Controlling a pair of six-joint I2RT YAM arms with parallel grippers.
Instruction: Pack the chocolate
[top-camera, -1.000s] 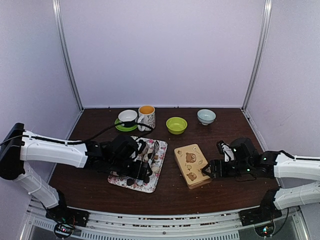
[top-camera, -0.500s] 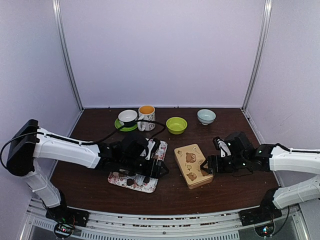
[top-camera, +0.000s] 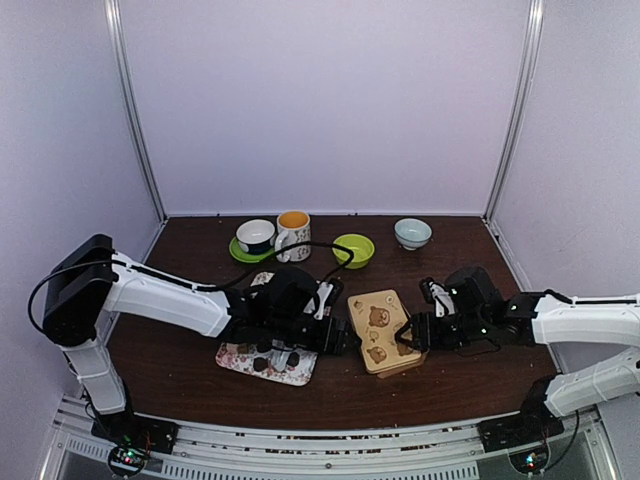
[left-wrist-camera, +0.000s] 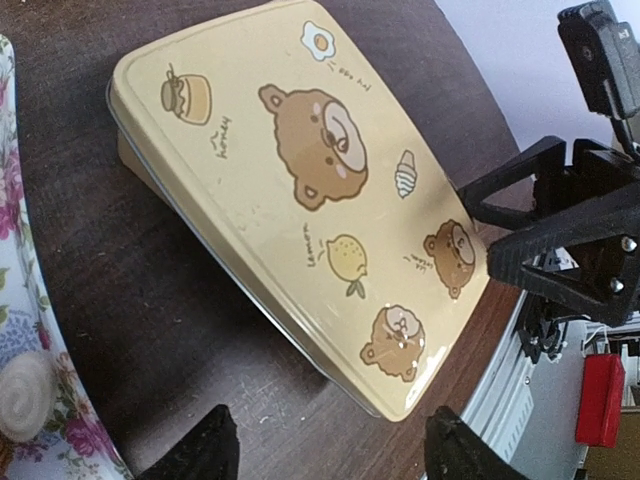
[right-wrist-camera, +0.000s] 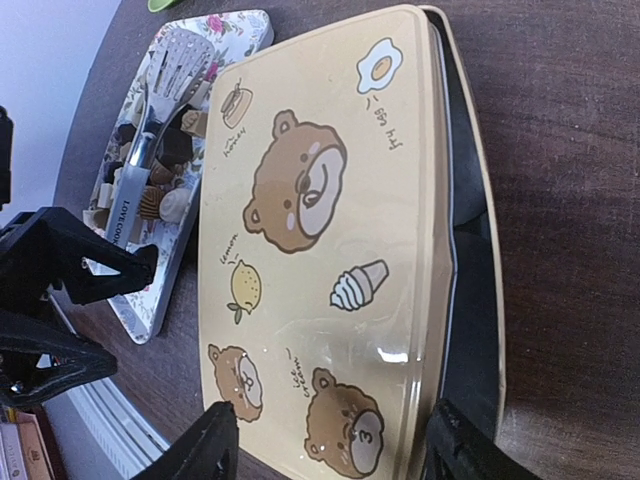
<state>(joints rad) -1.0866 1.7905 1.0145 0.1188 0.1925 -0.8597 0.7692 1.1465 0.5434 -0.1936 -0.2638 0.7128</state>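
Small dark, tan and cream pieces of chocolate (right-wrist-camera: 165, 150) lie on a floral tray (top-camera: 238, 357) under metal tongs (right-wrist-camera: 150, 120); one cream piece (left-wrist-camera: 25, 390) shows in the left wrist view. The tan bear tin (top-camera: 380, 322) lies between both grippers. Its lid (right-wrist-camera: 320, 230) sits askew, with a dark gap to the base (right-wrist-camera: 475, 300) on one side. My right gripper (right-wrist-camera: 335, 450) is open, with a finger on either side of the lid's near end and close to its edges. My left gripper (left-wrist-camera: 335, 460) is open and holds nothing, low over the table at the tin's left side.
Along the back stand a white cup on a green saucer (top-camera: 256, 235), a mug with an orange inside (top-camera: 293, 232), a green bowl (top-camera: 353, 248) and a pale bowl (top-camera: 412, 232). Purple walls close in the table. The near edge rail (top-camera: 330, 440) runs below.
My left gripper has moved right from over the tray to the tin's left edge. The right gripper has moved left onto the tin and narrowed its jaws. The lid now sits askew.
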